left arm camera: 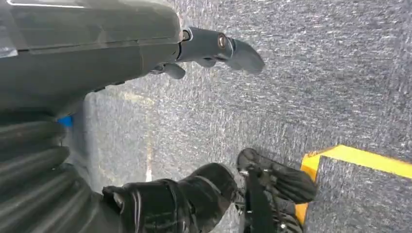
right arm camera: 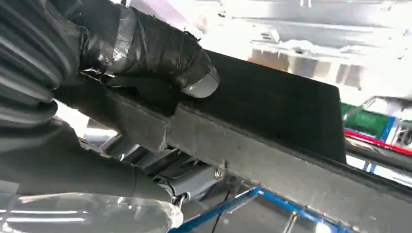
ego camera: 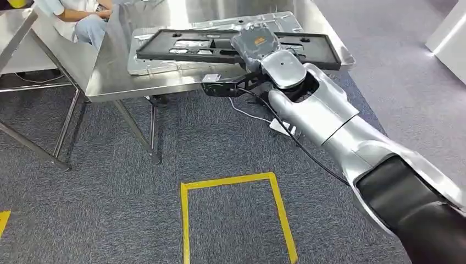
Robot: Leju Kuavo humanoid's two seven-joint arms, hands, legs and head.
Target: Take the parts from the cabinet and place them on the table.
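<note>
A long black frame part point(ego camera: 181, 47) is held up above a silver sheet-metal part point(ego camera: 264, 21) on the steel table point(ego camera: 115, 77). My right hand point(ego camera: 255, 47) grips the frame near its middle, with the arm stretched out over the table's near edge. In the right wrist view the taped thumb point(right arm camera: 145, 53) presses on the top of the black part point(right arm camera: 272, 111), and the fingers lie under it. My left hand point(left arm camera: 209, 48) hangs over the carpet with its thumb held out and nothing in it.
A person point(ego camera: 82, 19) sits behind the table at the far left. A second steel table point(ego camera: 14, 27) stands at the left edge. A yellow tape square point(ego camera: 236, 181) marks the grey carpet in front of me. White furniture point(ego camera: 448, 33) stands at the far right.
</note>
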